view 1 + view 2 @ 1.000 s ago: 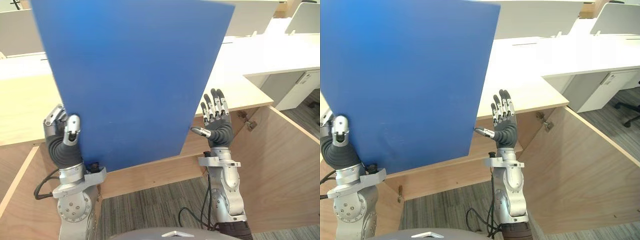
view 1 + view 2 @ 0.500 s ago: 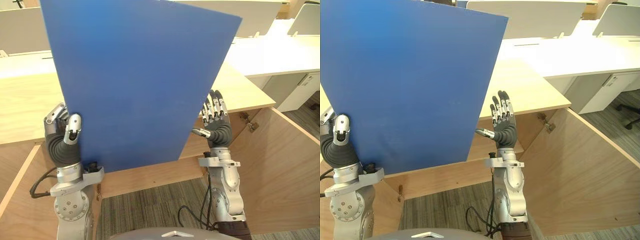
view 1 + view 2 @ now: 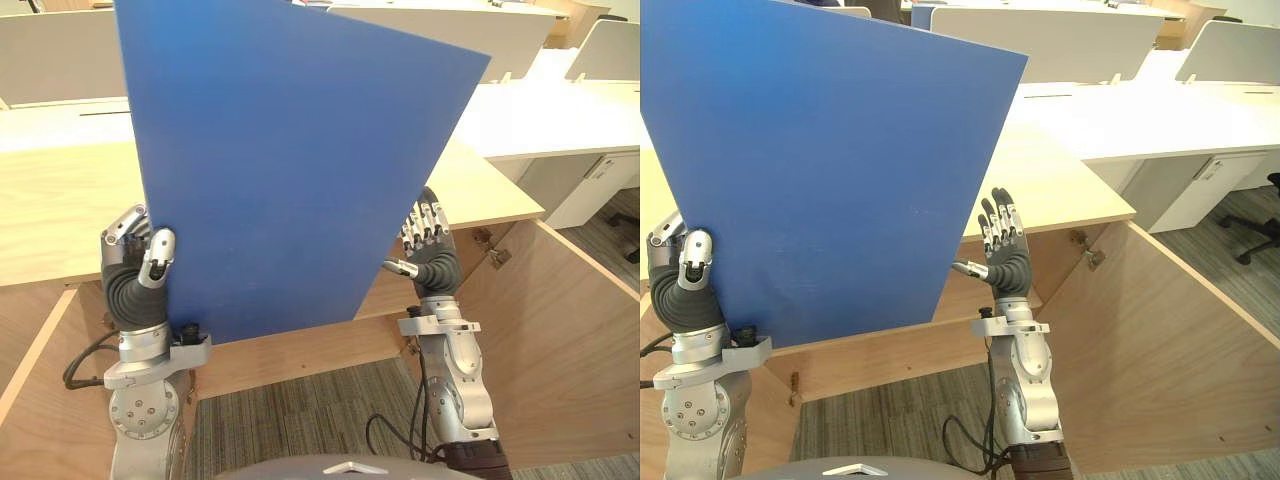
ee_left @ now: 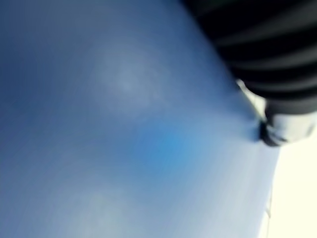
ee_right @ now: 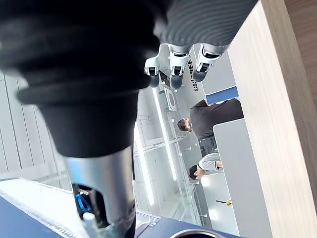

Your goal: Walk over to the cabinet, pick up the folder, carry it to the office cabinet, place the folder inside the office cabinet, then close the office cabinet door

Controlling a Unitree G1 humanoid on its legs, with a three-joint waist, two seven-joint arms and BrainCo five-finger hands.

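A large flat blue folder stands upright in front of me, tilted a little to the left. My left hand is shut on its lower left edge, thumb in front and fingers behind; the folder's blue face looms close in the left wrist view. My right hand is raised beside the folder's lower right corner, fingers straight, its thumb pointing toward the folder's edge. Whether it touches I cannot tell. Below the folder is the light wood office cabinet with both doors swung out.
The right cabinet door stands open at my right and the left door at my lower left. White desks and partitions stand behind. An office chair base sits at far right. People appear at desks in the right wrist view.
The camera has shifted, so the desks sit lower in view. The folder has tipped slightly and slid right; my left hand has moved a little right with it. The right hand holds its pose.
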